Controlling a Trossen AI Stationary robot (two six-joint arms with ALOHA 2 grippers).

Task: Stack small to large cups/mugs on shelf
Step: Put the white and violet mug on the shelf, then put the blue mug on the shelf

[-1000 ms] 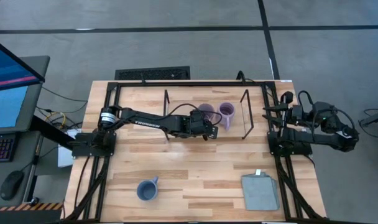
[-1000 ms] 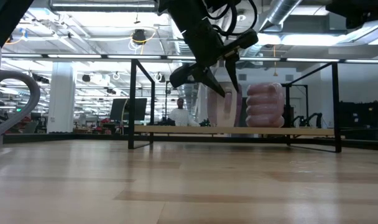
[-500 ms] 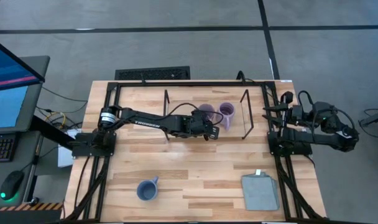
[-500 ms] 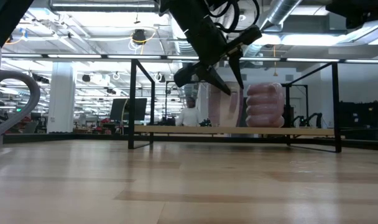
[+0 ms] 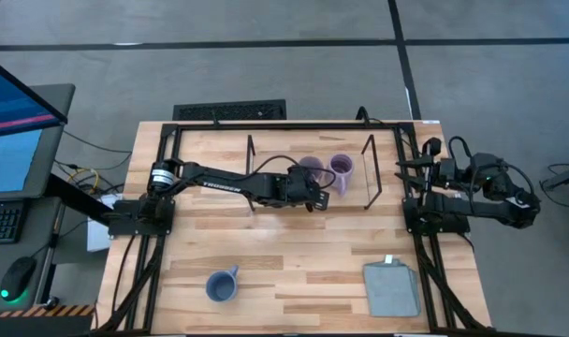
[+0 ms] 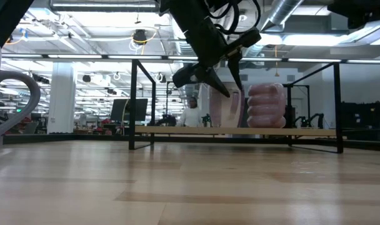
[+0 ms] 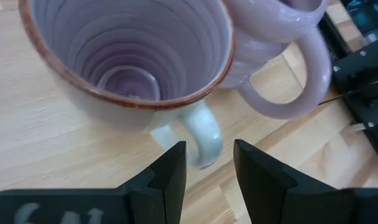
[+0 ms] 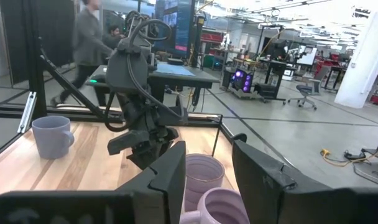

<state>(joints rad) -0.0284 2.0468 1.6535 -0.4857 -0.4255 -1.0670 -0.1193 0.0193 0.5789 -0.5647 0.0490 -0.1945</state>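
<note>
Left gripper point(image 7: 204, 171) at unchanged height; ribbed purple mug point(image 7: 133, 59), brown-rimmed.

Grey folded cloth point(image 5: 392, 288) lies flat near the wooden tabletop's point(image 5: 294, 253) front-right corner. Black floor vent point(image 5: 230, 111) sits beyond the back edge. Monitor point(image 5: 13, 122), keyboard point(image 5: 2, 223) and mouse point(image 5: 19, 277) stand off the left edge. Person in white top point(image 6: 191, 114) stands in the room behind; another person point(image 8: 86, 43) walks past there.
</note>
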